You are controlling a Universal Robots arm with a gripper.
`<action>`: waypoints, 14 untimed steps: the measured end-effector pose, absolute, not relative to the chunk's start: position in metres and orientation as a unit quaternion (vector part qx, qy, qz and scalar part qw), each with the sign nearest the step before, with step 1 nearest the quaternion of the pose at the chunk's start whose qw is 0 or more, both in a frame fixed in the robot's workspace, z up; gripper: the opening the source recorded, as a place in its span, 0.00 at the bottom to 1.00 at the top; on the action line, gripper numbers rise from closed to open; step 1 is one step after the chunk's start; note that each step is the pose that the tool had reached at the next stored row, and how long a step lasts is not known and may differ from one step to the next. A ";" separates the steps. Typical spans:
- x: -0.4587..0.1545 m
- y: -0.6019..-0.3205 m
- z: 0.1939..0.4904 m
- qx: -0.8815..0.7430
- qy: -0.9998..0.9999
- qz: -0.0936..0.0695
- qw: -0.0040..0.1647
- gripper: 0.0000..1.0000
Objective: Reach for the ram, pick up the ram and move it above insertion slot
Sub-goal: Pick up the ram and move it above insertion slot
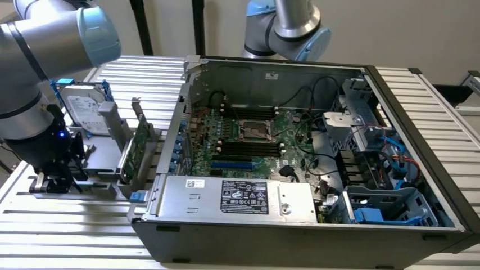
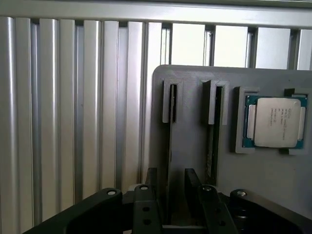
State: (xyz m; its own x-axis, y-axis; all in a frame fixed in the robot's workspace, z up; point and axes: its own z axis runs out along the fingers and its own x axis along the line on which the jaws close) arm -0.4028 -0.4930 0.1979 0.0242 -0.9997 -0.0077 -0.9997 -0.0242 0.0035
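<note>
Jaws sit apart either side of the ram (image 2: 170,139), which stands edge-up in the gray holder (image 2: 190,122), gripper (image 2: 171,179) low over it. Neighbouring stick (image 2: 212,131) is just beside, so an off-centre squeeze could cock the ram or clip that one imo.

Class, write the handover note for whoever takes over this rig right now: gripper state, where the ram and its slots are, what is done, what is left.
Gripper: open, low over the grey holder, fingers either side of the ram, not closed on it.
Ram: on edge in the holder, at the exterior view's left of the computer case.
Insertion slots: black, inside the case.
Done: the reach.
Left: grasp, lift, carry above the slots.
</note>
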 end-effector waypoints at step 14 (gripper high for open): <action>-0.403 -0.493 0.196 -0.715 0.699 0.006 0.000 0.15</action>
